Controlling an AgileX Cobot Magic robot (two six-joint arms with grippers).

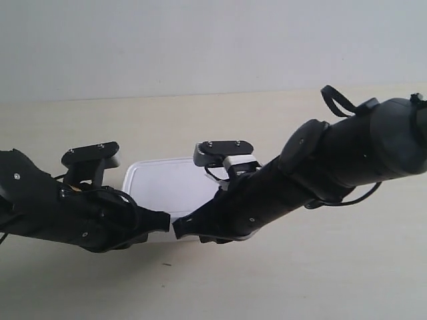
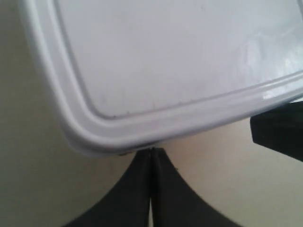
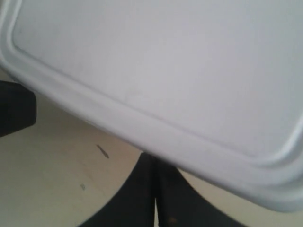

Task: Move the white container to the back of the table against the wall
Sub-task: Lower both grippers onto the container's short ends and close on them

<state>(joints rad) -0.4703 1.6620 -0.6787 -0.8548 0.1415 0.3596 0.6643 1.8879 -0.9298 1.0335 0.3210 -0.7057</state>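
White container (image 1: 167, 181), a shallow rectangular plastic box with rounded corners and a rimmed lid, flat on the pale cream wood-grain table (image 1: 220, 120), well apart from the plain grey-white wall (image 1: 200, 40) behind. 2 black grippers at its near long edge, tips almost meeting in the exterior view. Left gripper (image 2: 151, 152): jaws pressed together, nothing between them, tip touching the rim beside 1 rounded corner. Right gripper (image 3: 154, 163): jaws likewise pressed together, tip at the same rim, farther along.
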